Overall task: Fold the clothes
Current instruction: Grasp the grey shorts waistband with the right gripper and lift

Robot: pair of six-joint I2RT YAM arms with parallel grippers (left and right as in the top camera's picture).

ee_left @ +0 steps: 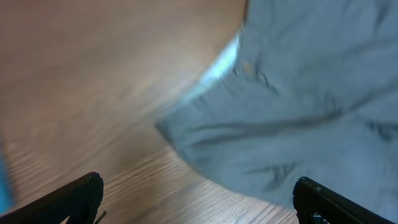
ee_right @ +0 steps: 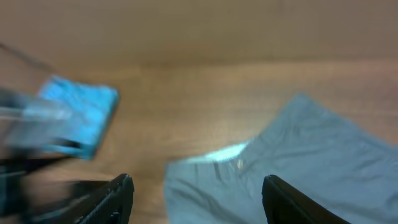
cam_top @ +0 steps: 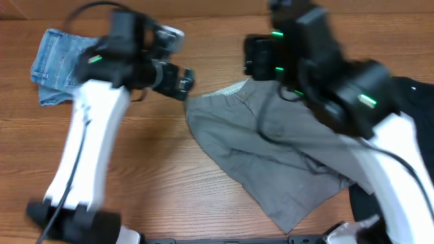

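The left gripper (ee_left: 199, 190), its two black fingers spread wide and holding nothing, hovers over the wooden table (cam_top: 156, 176), with a waistband corner of the plain grey-olive cotton shorts (cam_top: 271, 149) just ahead of its fingertips. The right gripper (ee_right: 196, 186), jaws apart and empty, hangs above the pale-lined waistband edge of the same shorts, which lie spread out beneath it. A small light-blue denim garment (cam_top: 57, 64) lies behind the left gripper, and a black garment (cam_top: 413, 95) lies by the right arm's outer side.
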